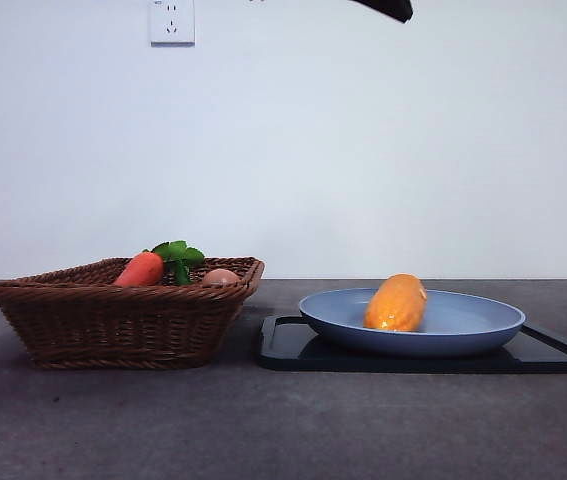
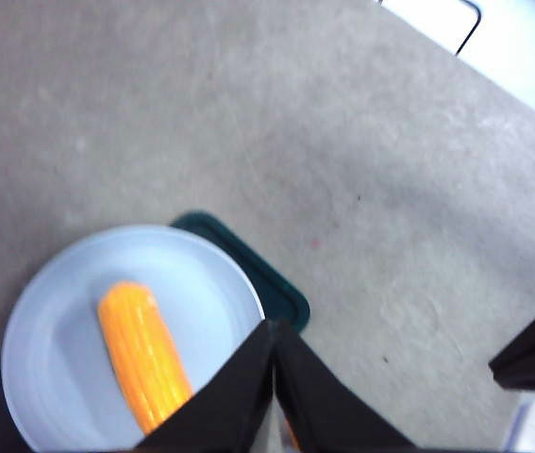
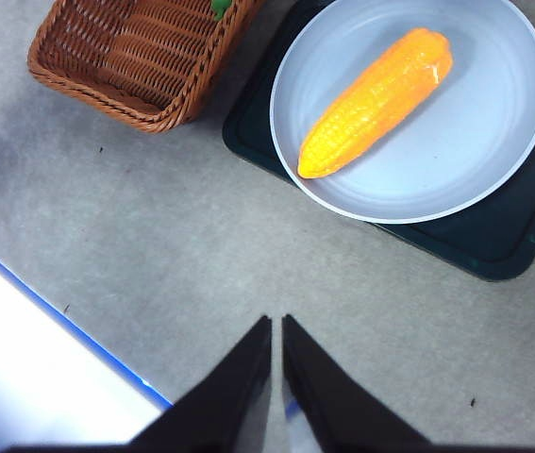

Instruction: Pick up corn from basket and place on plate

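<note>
Grey tabletop (image 1: 263,420) under white wall (image 1: 283,150), corn (image 1: 396,302) on plate (image 1: 463,320), both tools clenched, empty.

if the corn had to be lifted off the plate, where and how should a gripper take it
Grip the corn around its middle, coming straight down from above with the jaws across its short width. It lies flat on its side in the plate, long and rounded, tapering to one end, so the ends would likely slip. The plate's shallow rim makes a side approach awkward.
</note>
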{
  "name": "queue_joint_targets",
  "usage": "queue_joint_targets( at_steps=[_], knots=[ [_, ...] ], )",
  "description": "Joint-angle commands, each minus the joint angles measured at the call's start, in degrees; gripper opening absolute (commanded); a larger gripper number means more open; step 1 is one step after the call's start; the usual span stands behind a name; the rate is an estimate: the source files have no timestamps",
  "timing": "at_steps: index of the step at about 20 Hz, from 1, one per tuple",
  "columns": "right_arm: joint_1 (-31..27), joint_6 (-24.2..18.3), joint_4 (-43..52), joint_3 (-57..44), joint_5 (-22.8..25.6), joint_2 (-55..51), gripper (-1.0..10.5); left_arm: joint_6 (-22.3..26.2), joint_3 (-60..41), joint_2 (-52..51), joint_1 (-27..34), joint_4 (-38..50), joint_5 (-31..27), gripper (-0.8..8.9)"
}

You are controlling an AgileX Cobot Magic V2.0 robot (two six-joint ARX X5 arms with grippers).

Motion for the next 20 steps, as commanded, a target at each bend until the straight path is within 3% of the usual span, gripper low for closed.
queue_joint_targets(
  at_steps=[1, 6, 10, 16, 20],
  knots=[
    [0.13, -0.44, 0.42, 1.01, -0.04, 0.48, 0.0, 4.66, 1.51, -1.25, 1.42, 3.28, -1.62, 0.06],
    [0.13, -0.44, 0.42, 1.01, -0.07, 0.48, 0.0, 9.22, 1.46, -9.33, 9.55, 4.44, -3.78, 0.06],
    [0.13, -0.44, 0.44, 1.01, -0.07, 0.48, 0.0, 9.29, -2.93, -18.88, 20.83, 4.87, -3.58, 0.06],
    [0.13, -0.44, 0.79, 1.01, -0.07, 0.48, 0.0, 9.31, -29.00, -40.92, 37.66, 15.21, -3.61, 0.06],
    [0.13, -0.44, 1.03, 1.01, -0.04, 0.48, 0.0, 9.33, -48.68, -55.43, 45.44, 22.69, -3.63, 0.06]
  ],
)
